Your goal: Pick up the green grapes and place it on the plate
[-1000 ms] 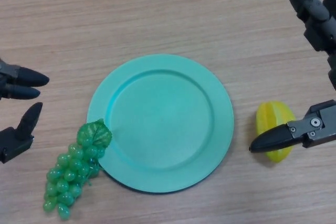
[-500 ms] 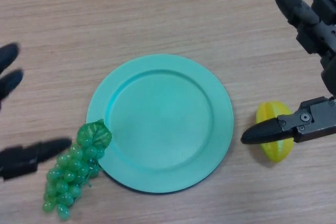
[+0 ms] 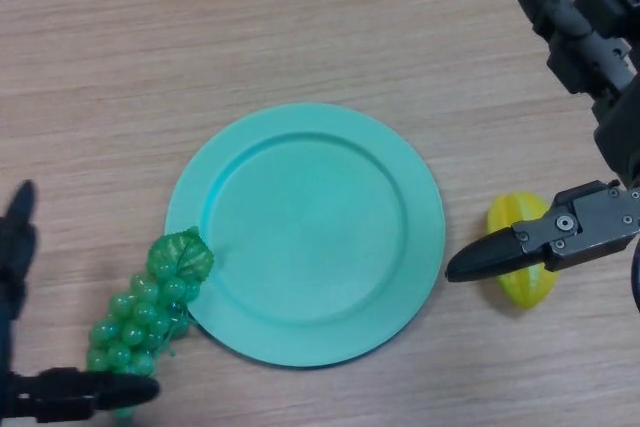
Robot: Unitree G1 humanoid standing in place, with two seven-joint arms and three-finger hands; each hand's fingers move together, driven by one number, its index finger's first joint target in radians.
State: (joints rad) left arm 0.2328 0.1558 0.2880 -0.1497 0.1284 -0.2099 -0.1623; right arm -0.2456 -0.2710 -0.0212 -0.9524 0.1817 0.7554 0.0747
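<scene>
A bunch of green grapes with a leaf lies on the wooden table, its leaf touching the lower left rim of the turquoise plate. My left hand is at the bottom left corner, open, with its thumb lying over the low end of the bunch and its fingers standing apart to the left. My right hand is open at the right edge, thumb pointing toward the plate, fingers spread high at the top right.
A yellow starfruit lies right of the plate, partly under my right thumb. The wooden table stretches behind the plate.
My left hand has dropped toward the near edge and its thumb now covers the bottom of the grapes. My right hand has crept a little toward the plate.
</scene>
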